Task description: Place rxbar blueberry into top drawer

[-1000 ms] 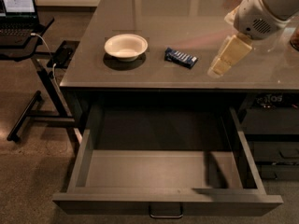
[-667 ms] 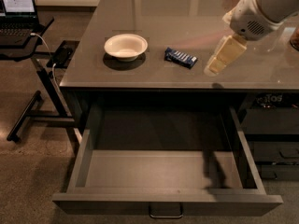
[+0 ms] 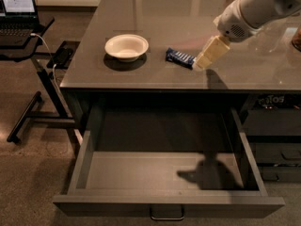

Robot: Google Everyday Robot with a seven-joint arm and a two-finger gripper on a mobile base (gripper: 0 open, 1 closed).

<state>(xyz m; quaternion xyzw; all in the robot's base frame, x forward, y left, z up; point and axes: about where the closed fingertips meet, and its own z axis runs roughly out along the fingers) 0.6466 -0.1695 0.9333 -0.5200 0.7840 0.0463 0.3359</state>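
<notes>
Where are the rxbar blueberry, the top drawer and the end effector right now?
rxbar blueberry (image 3: 178,57): camera view, middle of the dark blue wrapper.
top drawer (image 3: 141,171): camera view, bare floor of the open drawer.
end effector (image 3: 199,66): camera view, tip end, by one end of the bar.

Claw (image 3: 200,64) right of rxbar blueberry (image 3: 178,57)

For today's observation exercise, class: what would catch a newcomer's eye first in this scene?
The wide, shallow grey drawer, pulled open below the tabletop, fills the foreground. On the grey table sit a round white bowl and a small dark blue wrapped bar, with the robot's cream gripper at the bar's right end.
</notes>
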